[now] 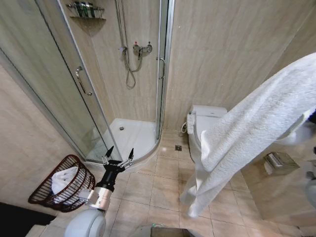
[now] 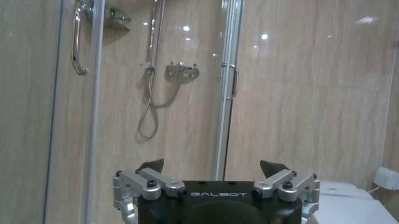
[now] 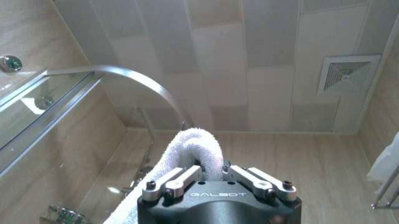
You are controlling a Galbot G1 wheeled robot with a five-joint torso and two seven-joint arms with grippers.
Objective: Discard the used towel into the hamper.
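Hanging towel [image 1: 256, 123]: white, thick terry, long drape from upper right down over the tiled floor [image 1: 163, 187], bottom edge free of the tiles, in front of the toilet [image 1: 205, 123].
Right gripper [image 3: 210, 173]: clenched on a rolled fold of the towel, loop of cloth bulging out between the fingers, pointing up at the panelled ceiling.
Left gripper [image 1: 118, 159]: released, fingers spread wide, nothing between them, low at bottom left, aimed at the shower stall [image 1: 133, 133].
Hamper [image 1: 47, 190]: round dark red-brown wire weave, tapered, standing upright at the floor's left edge by the wall, white cloth inside, just left of the left arm.
Open room: bare beige tiles between hamper and towel.
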